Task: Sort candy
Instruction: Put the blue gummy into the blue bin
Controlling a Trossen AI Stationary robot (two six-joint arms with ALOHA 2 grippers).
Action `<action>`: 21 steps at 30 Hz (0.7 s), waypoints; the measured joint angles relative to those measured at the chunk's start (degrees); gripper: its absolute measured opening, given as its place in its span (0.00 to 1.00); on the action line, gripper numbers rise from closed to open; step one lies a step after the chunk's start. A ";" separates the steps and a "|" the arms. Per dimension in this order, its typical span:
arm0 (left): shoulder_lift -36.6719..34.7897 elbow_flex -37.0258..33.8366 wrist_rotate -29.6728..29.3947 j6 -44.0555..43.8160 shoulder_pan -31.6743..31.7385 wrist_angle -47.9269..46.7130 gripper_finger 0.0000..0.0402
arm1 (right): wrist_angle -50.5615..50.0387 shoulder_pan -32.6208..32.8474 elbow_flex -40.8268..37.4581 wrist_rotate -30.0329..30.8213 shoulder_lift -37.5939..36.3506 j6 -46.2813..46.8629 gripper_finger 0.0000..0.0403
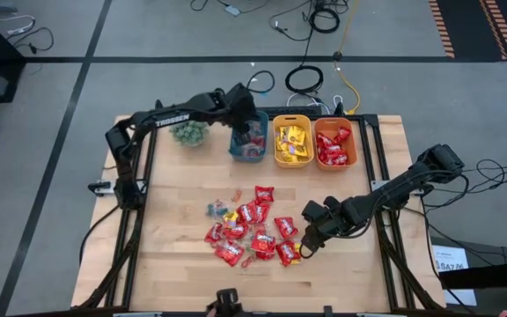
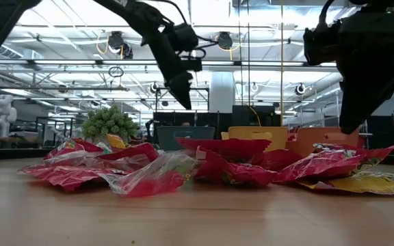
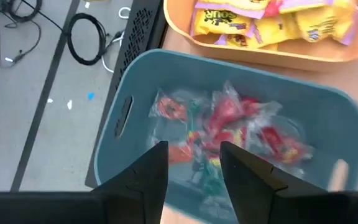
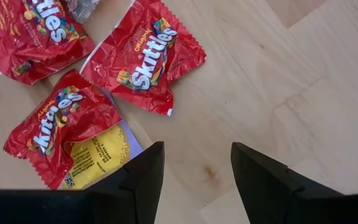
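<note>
The candy lies in a loose pile [image 1: 249, 231] on the wooden table: red packets, a few small pale pieces, and a yellow packet [image 4: 98, 155] tucked under a red one [image 4: 61, 121]. My left gripper [image 3: 194, 168] hangs open over the teal bin [image 3: 135, 81], which holds small clear-wrapped sweets [image 3: 229, 124]; nothing is between its fingers. My right gripper [image 4: 197, 168] stands open above bare wood at the pile's right edge, just beside the red packets [image 4: 145, 59]. In the high view the left gripper [image 1: 246, 110] is at the far side and the right gripper [image 1: 309, 239] near the front right.
Three bins stand in a row at the far edge: teal [image 1: 249, 141], yellow [image 1: 293, 143] with yellow packets, orange [image 1: 334, 145] with red packets. A small green plant [image 1: 189, 132] sits left of the teal bin. Bare wood lies to the left of the pile.
</note>
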 joint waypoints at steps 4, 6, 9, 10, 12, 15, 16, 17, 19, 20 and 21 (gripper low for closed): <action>-3.88 -0.04 0.13 -7.39 0.00 -1.48 0.39 | 0.00 0.00 0.00 0.00 0.00 -3.13 0.44; -6.89 -0.20 0.11 -9.17 -0.19 -1.47 0.39 | -0.15 0.00 0.00 0.00 0.00 -5.02 0.44; -11.52 -0.17 -1.82 -12.70 -1.57 -3.48 0.39 | -0.47 0.00 0.00 -0.19 0.00 -7.21 0.44; -12.88 -0.17 -2.99 -13.90 -2.35 -5.26 0.39 | -0.49 0.00 0.00 -0.17 0.00 -7.87 0.44; -16.19 -1.82 -6.18 -16.16 -4.40 -8.30 0.39 | -0.54 0.00 0.00 -0.24 0.00 -9.18 0.44; -23.12 -8.49 -11.17 -21.30 -8.44 -9.02 0.39 | -0.48 0.00 0.01 -0.27 0.00 -11.23 0.44; -25.65 -11.51 -12.08 -23.57 -10.03 -8.80 0.39 | -0.42 0.00 0.00 -0.28 0.00 -11.84 0.44; -28.19 -14.91 -12.56 -26.10 -11.79 -8.56 0.39 | -0.33 0.00 0.00 -0.28 0.00 -12.45 0.44; -32.89 -21.73 -13.34 -31.91 -15.66 -7.71 0.39 | -0.23 0.00 0.00 -0.33 0.00 -13.57 0.44; -35.18 -25.02 -13.47 -34.99 -17.88 -7.32 0.39 | -0.14 -0.02 0.02 -0.33 0.00 -14.26 0.44; -37.31 -28.02 -13.52 -38.15 -20.12 -6.88 0.39 | 0.01 -0.02 0.00 -0.33 0.00 -14.93 0.44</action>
